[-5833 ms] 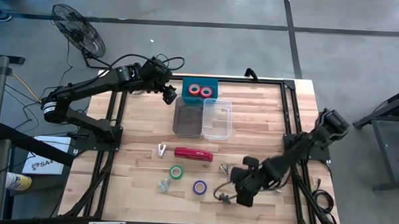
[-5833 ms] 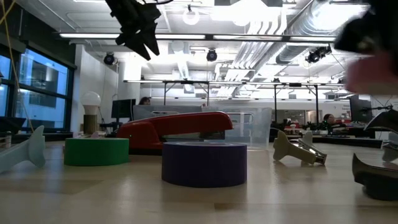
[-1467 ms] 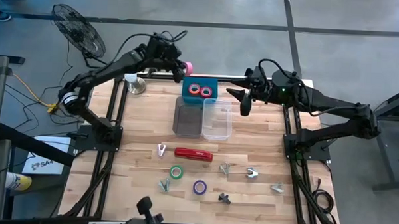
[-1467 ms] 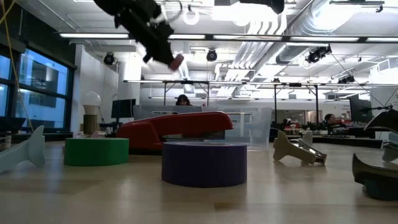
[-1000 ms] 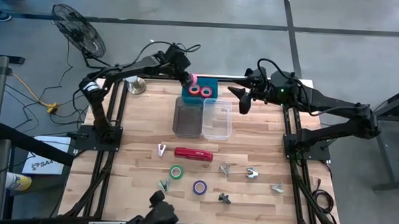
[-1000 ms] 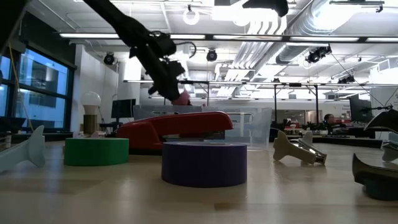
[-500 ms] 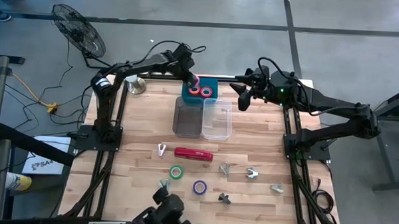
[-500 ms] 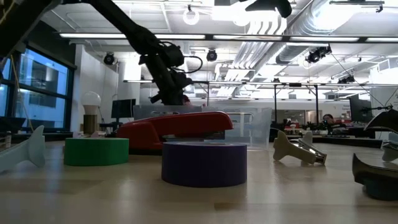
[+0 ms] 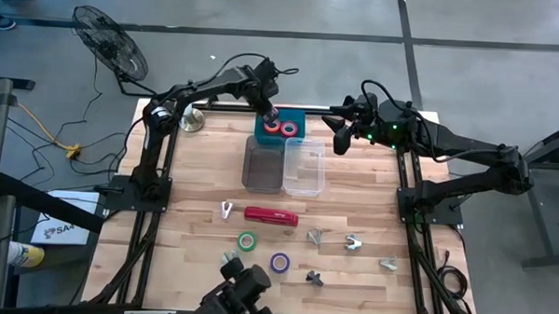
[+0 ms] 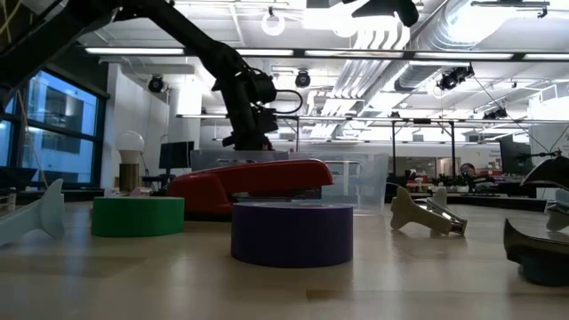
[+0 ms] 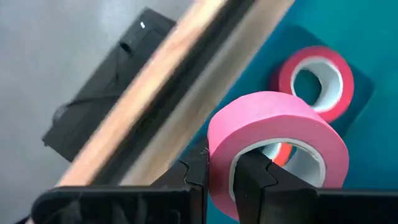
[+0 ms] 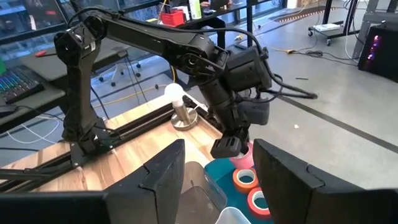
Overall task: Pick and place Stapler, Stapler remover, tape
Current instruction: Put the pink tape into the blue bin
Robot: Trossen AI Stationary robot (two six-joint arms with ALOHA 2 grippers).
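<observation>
Gripping the pink tape [image 11: 273, 149] roughly flat, left jaws; right jaws parted, empty.

Up close on the table [image 10: 133, 284] sits the purple tape roll [image 10: 292, 233], with the green tape roll [image 10: 138, 216] to its left. Behind them lies the red stapler [image 10: 253, 182], and a dark arm [image 10: 236, 84] reaches down beyond it.

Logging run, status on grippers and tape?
Left gripper shut on pink tape roll, over teal bin holding red rolls. Right gripper open, waiting beside bins. Nothing blocking.
</observation>
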